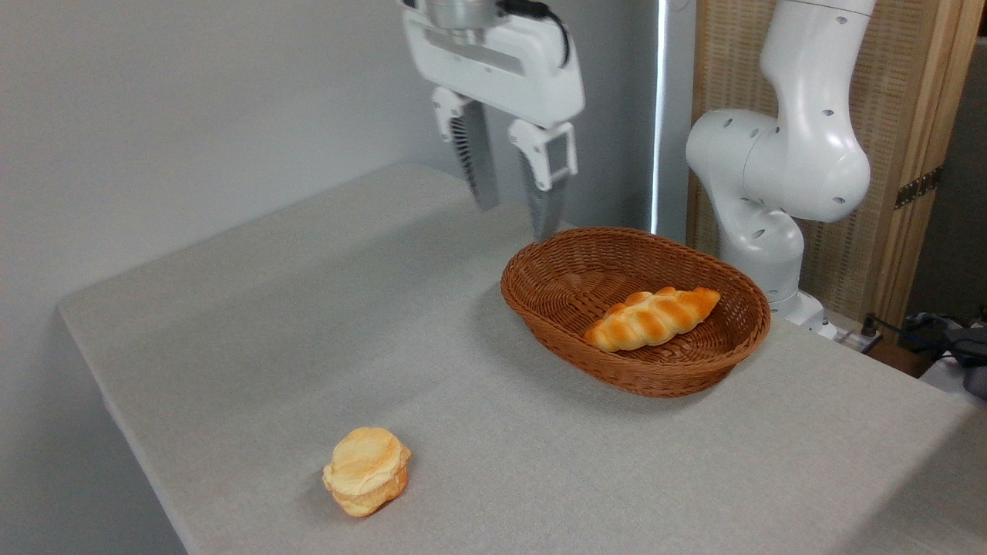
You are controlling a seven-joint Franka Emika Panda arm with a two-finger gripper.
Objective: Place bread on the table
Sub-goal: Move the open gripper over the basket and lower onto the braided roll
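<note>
Round bun (367,471): nearest to my camera, a pale yellow layered bun that lies alone on the cloth, well apart from everything else.
Table (324,308): covered with light grey textured cloth; its near edge and right side are cut off by the frame, so I do not see the whole top.
Basket (540,304): brown oval wicker, it stands on the table right of centre; its near wall hides the lower part of the inside.
Bread (652,317): the braided golden-orange roll lies inside the basket, toward the right half, slanted with its right end higher against the wall. Its underside is hidden from me.
Gripper (515,208): it hangs above the table just behind the left rim of the basket, touching nothing. The two fingers stand apart with a clear gap and nothing is between them. The left finger looks blurred.
Arm (779,162): white, behind the basket on the right; the top is cut off, and the base is partly hidden behind the basket rim.
Writing: I can read no label or brand anywhere; possibly the view is too coarse for small print.
Far right edge: dark things and cables (917,327), too cut off to tell.
</note>
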